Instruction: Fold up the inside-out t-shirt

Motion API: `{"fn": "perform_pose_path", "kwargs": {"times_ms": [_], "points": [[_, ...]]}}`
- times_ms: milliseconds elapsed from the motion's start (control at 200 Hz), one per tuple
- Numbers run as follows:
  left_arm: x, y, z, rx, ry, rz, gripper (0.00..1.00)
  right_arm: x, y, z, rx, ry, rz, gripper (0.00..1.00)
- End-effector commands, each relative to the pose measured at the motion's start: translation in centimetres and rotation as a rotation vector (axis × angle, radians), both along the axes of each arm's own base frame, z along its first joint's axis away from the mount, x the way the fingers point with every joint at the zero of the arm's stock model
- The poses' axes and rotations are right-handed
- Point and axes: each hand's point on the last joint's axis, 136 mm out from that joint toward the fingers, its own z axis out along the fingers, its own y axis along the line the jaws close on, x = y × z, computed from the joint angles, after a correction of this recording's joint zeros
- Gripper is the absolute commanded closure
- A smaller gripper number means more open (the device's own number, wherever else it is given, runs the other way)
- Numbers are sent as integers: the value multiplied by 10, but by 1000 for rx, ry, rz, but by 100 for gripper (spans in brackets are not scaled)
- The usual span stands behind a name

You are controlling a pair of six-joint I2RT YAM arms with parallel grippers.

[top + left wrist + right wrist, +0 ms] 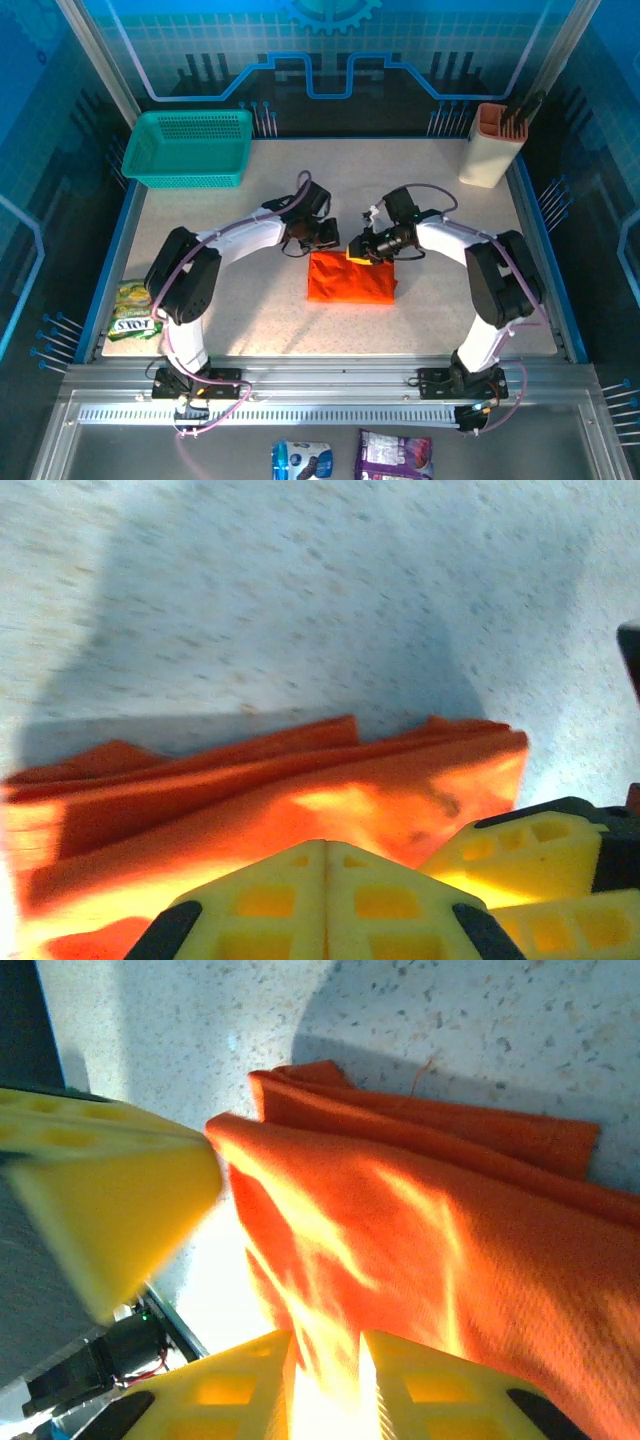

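One inside-out t-shirt (350,280) lies folded into a compact orange-red rectangle at the middle of the tabletop (250,320). Two arms meet at its far edge. The left claw (325,860) is pressed fully together above the cloth; I cannot tell whether it pinches any. The right claw (325,1345) is partly open, with the shirt beyond its fingers. There is one teal basket (190,150) at the far left corner, one cream holder (490,150) at the far right, and three snack packets (132,310) along the near edges. The tabletop is pale and speckled, walled by glowing blue panels (330,40).
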Motion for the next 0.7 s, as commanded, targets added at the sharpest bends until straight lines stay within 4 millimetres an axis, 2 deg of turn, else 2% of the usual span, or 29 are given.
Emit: {"fn": "perform_pose_path", "kwargs": {"times_ms": [0, 180, 245, 315, 390, 465, 580, 695], "points": [[-12, 33, -34, 107, 73, 23, 92, 11, 9, -8, 24, 17, -8, 77], [-12, 47, -68, 154, 125, 47, 93, 13, -13, -42, -126, 63, -54, 79], [-12, 50, -77, 159, 141, 52, 93, 12, -15, -39, -117, 66, -60, 79], [-12, 51, -78, 155, 145, 53, 93, 13, -15, -22, -72, 34, -70, 79], [-11, 49, -66, 134, 124, 50, 93, 12, -21, -2, -43, -2, -84, 78], [-8, 45, -45, 109, 86, 50, 93, 7, -39, 8, -58, -20, -105, 77], [-8, 40, -13, 108, 40, 39, 92, -8, -73, 7, -132, -14, -132, 73], [-16, 18, 12, 84, 7, -1, 92, -26, -96, -2, -234, -1, -128, 69]]}}
